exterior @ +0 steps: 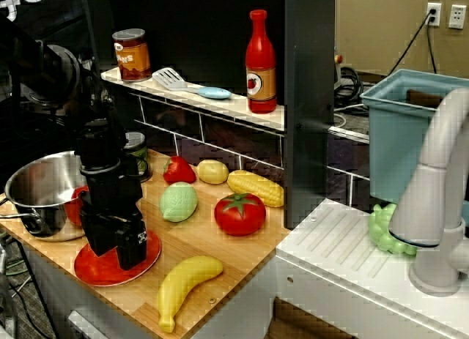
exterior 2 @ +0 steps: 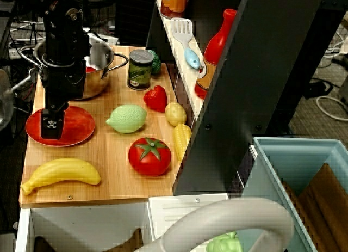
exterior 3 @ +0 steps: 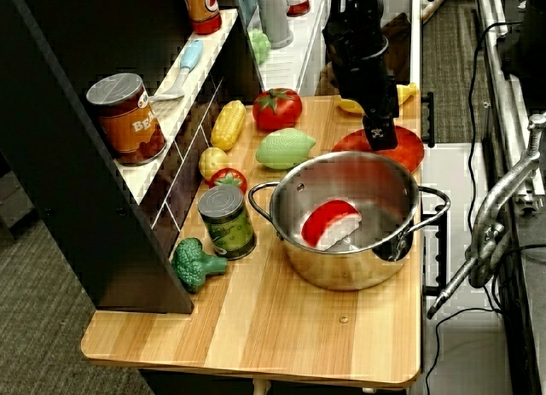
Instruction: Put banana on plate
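The black pincer (exterior 2: 53, 127) is hovering over the flat red-orange plastic plate (exterior 2: 79, 127) on the wooden bench (exterior 2: 114, 181), its opening impossible to tell; the smooth yellow plastic banana (exterior 2: 61, 173) is lying at six o'clock from the plate.

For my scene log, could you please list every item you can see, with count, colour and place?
banana: 1, yellow, front edge of the wooden board, off the plate
plate: 1, red-orange, front left of the board, under the gripper
tomato: 1, red, right of the banana
lime: 1, pale green, board middle
corn: 1, yellow, beside the tomato
strawberry: 1, red, behind the lime
potato: 1, pale yellow, beside the strawberry
pot: 1, steel, holds a red and white piece
green can: 1, beside the pot
broccoli: 1, green, beside the can
orange can: 1, shelf
spatula: 1, grey with blue handle, shelf
bottle: 1, red, shelf
gripper: 1, black, over the plate, empty
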`<state>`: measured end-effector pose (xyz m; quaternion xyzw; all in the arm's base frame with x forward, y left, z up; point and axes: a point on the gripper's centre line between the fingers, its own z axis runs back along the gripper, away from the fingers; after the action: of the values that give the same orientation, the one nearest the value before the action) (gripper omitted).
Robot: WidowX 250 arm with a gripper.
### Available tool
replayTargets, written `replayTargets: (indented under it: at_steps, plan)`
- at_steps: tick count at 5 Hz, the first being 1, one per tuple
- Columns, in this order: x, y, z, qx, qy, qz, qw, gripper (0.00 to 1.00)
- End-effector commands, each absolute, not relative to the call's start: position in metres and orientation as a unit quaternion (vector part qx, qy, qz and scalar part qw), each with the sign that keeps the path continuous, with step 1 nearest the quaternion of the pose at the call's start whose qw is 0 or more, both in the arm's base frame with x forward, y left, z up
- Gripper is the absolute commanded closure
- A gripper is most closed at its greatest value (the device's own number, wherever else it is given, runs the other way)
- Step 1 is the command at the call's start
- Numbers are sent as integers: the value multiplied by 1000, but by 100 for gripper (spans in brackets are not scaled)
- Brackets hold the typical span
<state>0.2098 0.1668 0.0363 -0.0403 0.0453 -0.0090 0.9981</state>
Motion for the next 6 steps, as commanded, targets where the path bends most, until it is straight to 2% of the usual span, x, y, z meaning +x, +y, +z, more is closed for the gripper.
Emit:
replayTargets:
  at_steps: [1,2,3,4,5,6]
  plan:
    - [210,167,36,-40,45,-9,998,0]
    - [222,163,61,-51,41,-16,998,0]
    - [235,157,104,-55,26,-30,998,0]
    - [243,153,126,-60,10,-40,997,0]
    - [240,123,114,-34,-57,-31,997,0]
    - [227,85,92,15,-85,-47,995,0]
